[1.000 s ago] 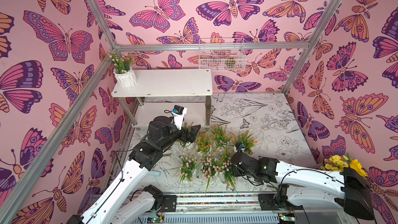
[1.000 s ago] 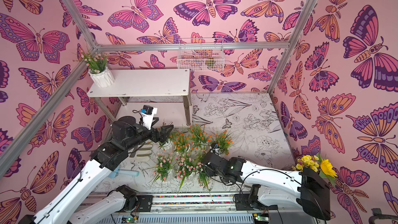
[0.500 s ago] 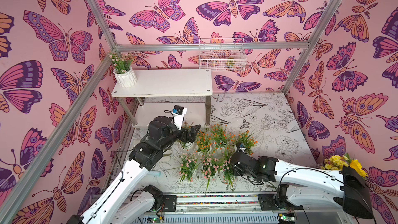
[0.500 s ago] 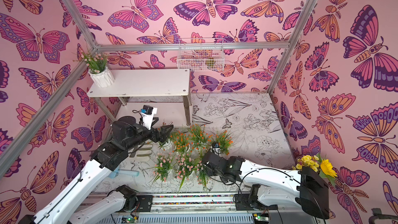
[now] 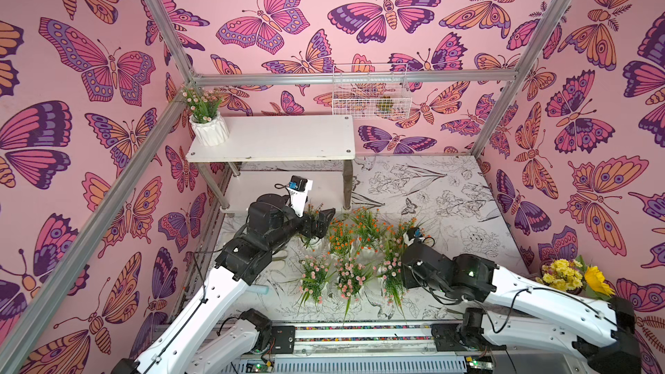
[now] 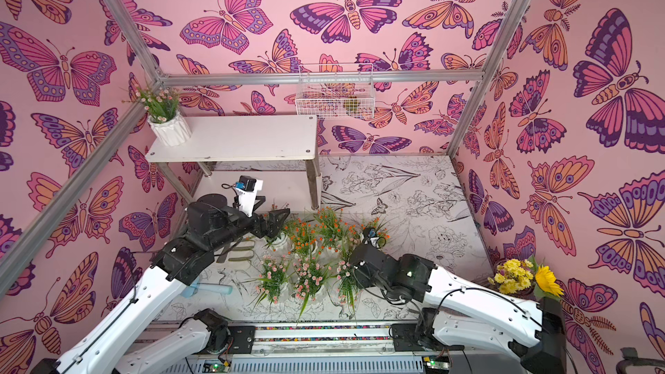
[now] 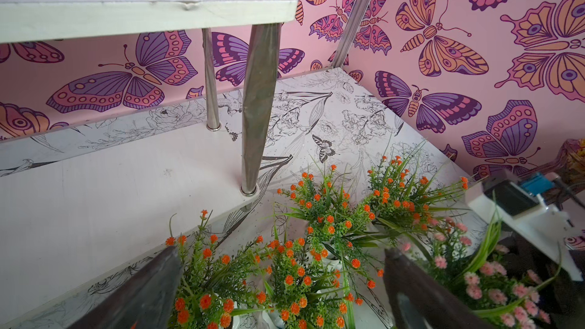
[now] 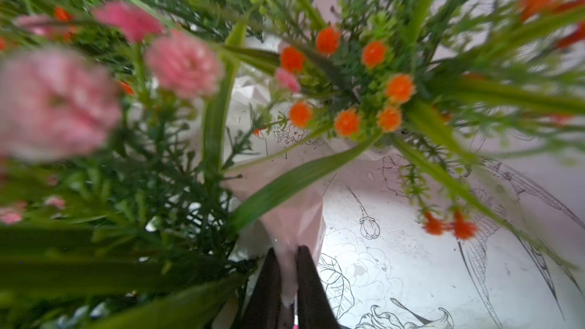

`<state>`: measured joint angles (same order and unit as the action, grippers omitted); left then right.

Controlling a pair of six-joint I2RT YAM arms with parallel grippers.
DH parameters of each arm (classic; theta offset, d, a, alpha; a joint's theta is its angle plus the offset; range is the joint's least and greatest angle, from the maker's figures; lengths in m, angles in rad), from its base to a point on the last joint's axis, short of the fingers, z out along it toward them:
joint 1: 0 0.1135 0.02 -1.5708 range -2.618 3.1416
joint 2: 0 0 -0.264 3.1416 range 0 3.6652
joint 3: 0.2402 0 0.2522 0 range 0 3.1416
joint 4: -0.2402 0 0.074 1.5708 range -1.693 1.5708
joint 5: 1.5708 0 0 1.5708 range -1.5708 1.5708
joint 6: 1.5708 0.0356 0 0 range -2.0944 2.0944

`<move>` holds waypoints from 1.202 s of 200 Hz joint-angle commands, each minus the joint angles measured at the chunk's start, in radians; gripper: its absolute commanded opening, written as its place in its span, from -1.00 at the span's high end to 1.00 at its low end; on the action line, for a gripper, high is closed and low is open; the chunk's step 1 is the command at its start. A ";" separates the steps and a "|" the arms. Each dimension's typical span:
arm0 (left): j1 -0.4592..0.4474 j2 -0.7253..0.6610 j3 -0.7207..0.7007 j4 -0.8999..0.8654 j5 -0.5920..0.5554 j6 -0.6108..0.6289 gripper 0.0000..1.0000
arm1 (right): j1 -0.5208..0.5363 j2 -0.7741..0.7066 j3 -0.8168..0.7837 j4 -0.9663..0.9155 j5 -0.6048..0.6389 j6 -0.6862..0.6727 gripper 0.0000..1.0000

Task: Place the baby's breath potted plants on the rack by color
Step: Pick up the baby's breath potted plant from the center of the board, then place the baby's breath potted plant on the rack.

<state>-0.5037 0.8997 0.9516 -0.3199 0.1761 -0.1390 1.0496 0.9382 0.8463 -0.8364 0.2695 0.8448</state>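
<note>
The rack, a white two-tier shelf on round silver legs, stands at the far left of the table, and one pink plant in a white ribbed pot stands upright at the left end of its top board. The other seven pots crowd together on or above the table just in front of the rack's right end: four orange plants in the back row, three pink ones in the front. The right-hand pink plant has its pot rim pinched between the closed fingers of the right end effector

Walls pink w/ butterflies; rack, pots white; blooms pink, orange.
</note>
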 commanded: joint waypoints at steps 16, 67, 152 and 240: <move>-0.006 0.002 0.013 0.004 0.043 0.013 -1.00 | -0.118 -0.065 0.120 -0.059 -0.095 -0.113 0.99; -0.035 0.024 -0.021 0.081 0.150 0.043 -1.00 | -0.327 -0.011 0.320 -0.123 -0.281 -0.271 0.99; -0.217 0.121 -0.024 0.205 0.177 0.217 -1.00 | -0.482 0.205 0.587 -0.157 -0.476 -0.405 0.99; -0.298 0.255 0.019 0.329 0.161 0.221 -1.00 | -0.485 0.298 0.643 -0.124 -0.536 -0.418 0.99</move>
<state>-0.7914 1.1286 0.9436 -0.0547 0.3183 0.0868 0.5709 1.2419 1.4506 -1.0107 -0.2268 0.4374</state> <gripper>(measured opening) 0.998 0.119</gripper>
